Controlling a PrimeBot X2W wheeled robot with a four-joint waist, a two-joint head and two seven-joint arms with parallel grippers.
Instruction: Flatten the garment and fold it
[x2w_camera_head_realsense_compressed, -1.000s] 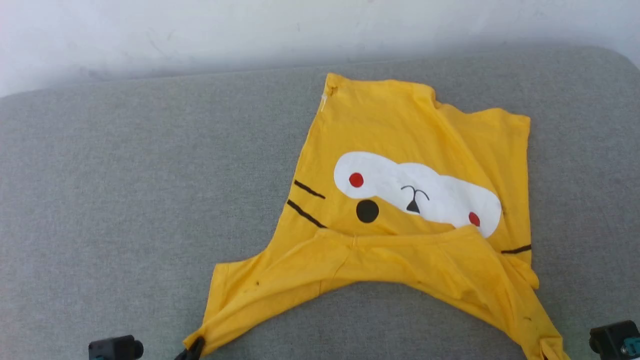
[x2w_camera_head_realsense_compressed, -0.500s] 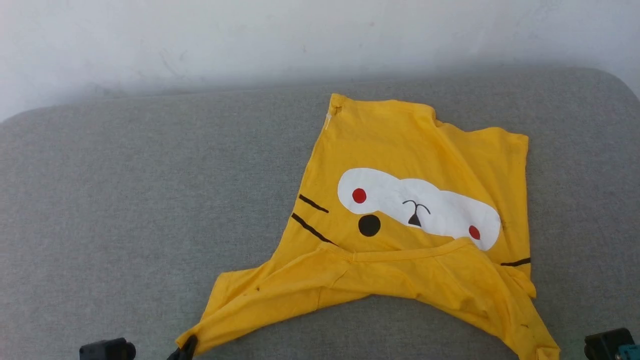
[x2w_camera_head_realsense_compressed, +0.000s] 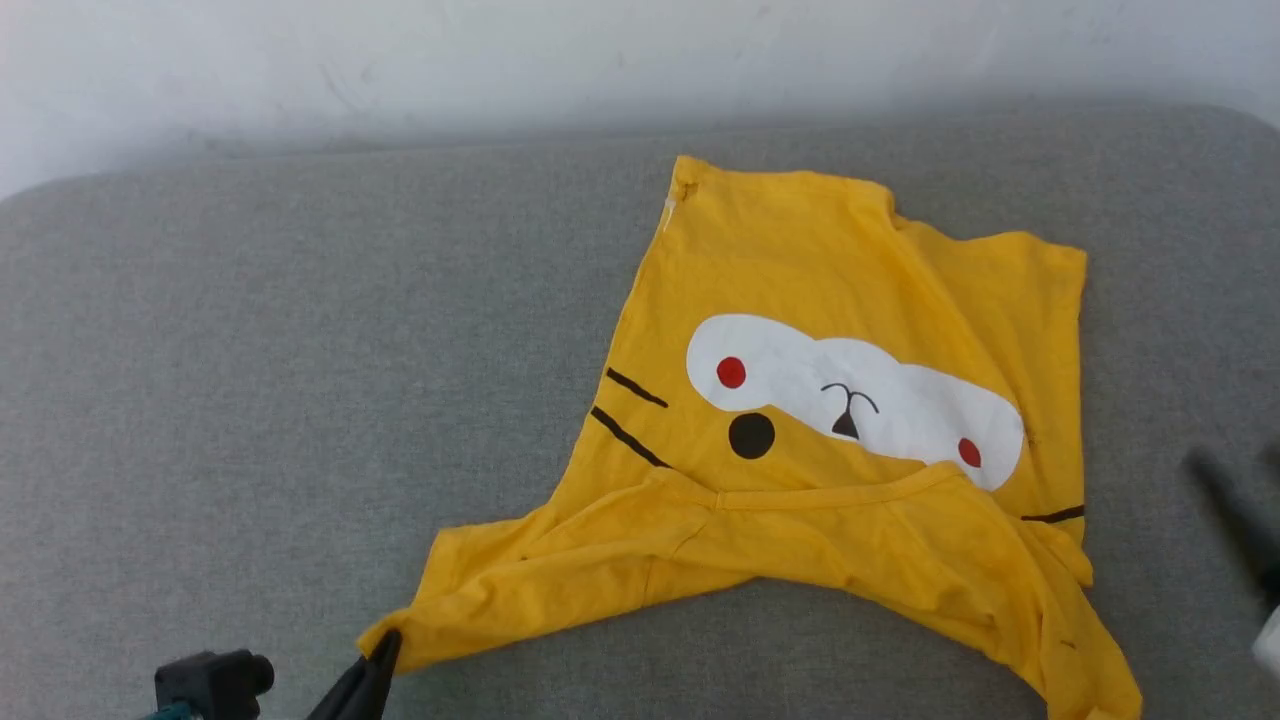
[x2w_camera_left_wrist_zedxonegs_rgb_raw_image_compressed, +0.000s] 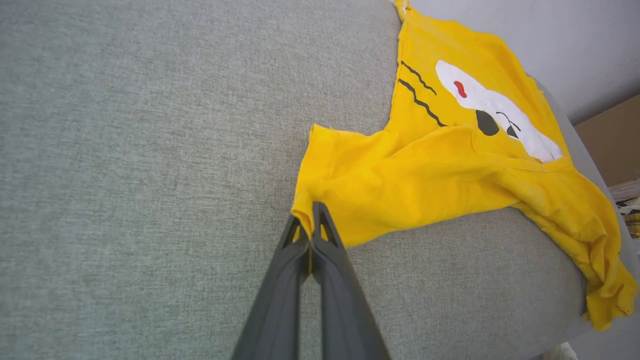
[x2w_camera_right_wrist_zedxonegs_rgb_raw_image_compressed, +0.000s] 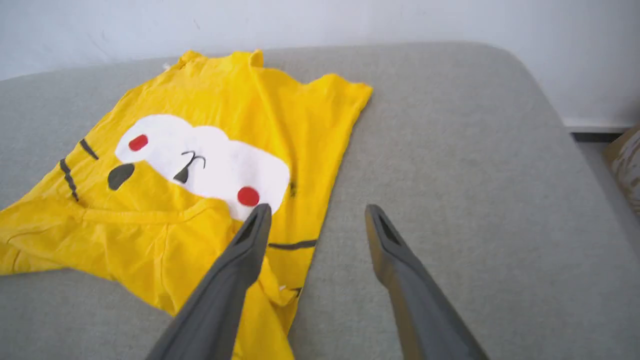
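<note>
Across the grey cushion, from the head camera, I am seeing the yellow T-shirt lying print-up toward the right half, its white patch with two red dots facing me and its near part bunching into a folded band. My left gripper is pinching the shirt's near-left corner at the bottom edge of the frame. My right gripper is showing as a blurred dark shape at the far right, near the shirt, smeared by its fast motion. Along the left wrist camera, I am watching the two dark fingers pressing together on the bunched yellow corner, with the rest of the shirt trailing away up and to the right over the cushion. Along the right wrist camera, my right gripper is standing wide, holding nothing: one fingertip is hanging over the shirt beside a red dot and a black line mark, the other over bare grey fabric just off the shirt's side edge. A pale wall is running behind the cushion.
</note>
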